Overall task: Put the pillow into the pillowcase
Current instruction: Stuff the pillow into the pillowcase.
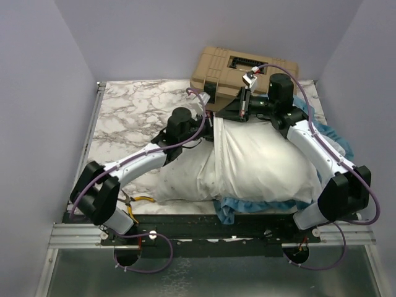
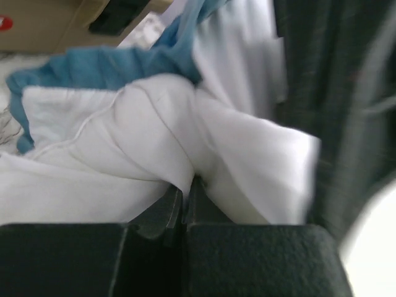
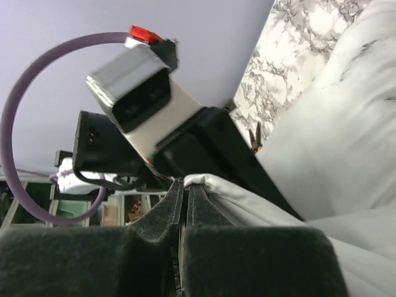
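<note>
The step in hand looks like drawing the case over the pillow. The large plump white stuffed pillow [image 1: 180, 178] lies across the middle of the grey-veined marble table [image 1: 136, 111], with its speckled left end bare. Its right part seems covered by the large fabric pillowcase [image 1: 266, 161], which shows its plain white inside. The case's blue frilled edging [image 1: 247, 209] spills out along the near side and at the right. The mouth of the case appears to run as a seam across the pillow, just right of the bare end.

Both arms reach to the far end of that seam, just in front of the tan hard plastic case [image 1: 229, 65] at the far edge. The left gripper [image 2: 185, 187] is closed, with a fold of white fabric pinched between its fingers and blue frill just beyond. That fabric is probably the pillowcase, though the blurred wrist view leaves some doubt. The right gripper [image 3: 184, 185] is likewise clamped on a white hemmed edge, close beside the left one.

The next move likely calls for pulling the pinched edge leftward over the bare end with the left grip kept firm. Nothing pins the pillow, so it may slide along with the case.
</note>
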{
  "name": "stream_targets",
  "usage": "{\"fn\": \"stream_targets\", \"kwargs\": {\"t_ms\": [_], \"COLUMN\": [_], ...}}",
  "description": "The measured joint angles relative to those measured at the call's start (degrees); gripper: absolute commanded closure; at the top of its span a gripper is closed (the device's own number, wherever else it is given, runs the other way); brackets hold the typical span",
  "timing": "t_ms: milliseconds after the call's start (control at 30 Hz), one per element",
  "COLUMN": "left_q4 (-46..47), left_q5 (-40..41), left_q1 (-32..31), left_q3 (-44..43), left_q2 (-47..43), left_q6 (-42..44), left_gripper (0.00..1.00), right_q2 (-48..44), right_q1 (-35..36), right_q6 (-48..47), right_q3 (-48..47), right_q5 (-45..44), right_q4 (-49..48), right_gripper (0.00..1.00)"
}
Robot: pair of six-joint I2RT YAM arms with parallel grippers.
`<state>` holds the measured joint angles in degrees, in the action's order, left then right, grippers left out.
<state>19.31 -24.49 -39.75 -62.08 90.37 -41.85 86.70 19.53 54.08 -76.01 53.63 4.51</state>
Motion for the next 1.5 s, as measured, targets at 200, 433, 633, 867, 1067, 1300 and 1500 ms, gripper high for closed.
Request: {"fn": "stream_targets", "kwargs": {"t_ms": [200, 433, 633, 867, 1067, 1300, 1500], "left_q4": [9.79, 6.16, 2.49, 1.75, 2.54, 2.99, 2.99], "left_q5": [3.5, 12.28, 13.99, 17.84, 22.73, 25.66, 27.56], "left_q1": [-0.48, -0.92, -1.38, -5.81, -9.9, -11.56, -12.07], "left_q3": [10.01, 15.08, 14.23, 22.08, 24.22, 24.94, 25.2], "left_q2": [-11.65, -21.44, -22.45, -22.67, -23.02, -24.46, -25.86], "left_q6": [-2.6, 2.71, 10.45, 17.4, 22.4, 24.61, 25.09], "left_gripper": [1.0, 1.0, 1.0, 1.0, 1.0, 1.0, 1.0], "right_q2": [-4.37, -2.93, 2.23, 0.39, 5.46, 16.72, 17.53], "right_q1": [1.14, 1.16, 1.51, 1.77, 1.73, 1.75, 1.75], "right_q6": [-7.93, -15.72, -22.91, -32.52, -37.68, -44.46, -47.54], "right_q3": [1.22, -1.05, -10.93, -20.37, -26.93, -30.32, -29.33], "right_q5": [-0.35, -3.56, -7.61, -26.73, -37.2, -38.69, -33.4], "right_q4": [8.59, 19.04, 26.86, 35.63, 38.93, 45.03, 46.05], "right_gripper": [1.0, 0.78, 0.22, 0.07, 0.07, 0.08, 0.32]}}
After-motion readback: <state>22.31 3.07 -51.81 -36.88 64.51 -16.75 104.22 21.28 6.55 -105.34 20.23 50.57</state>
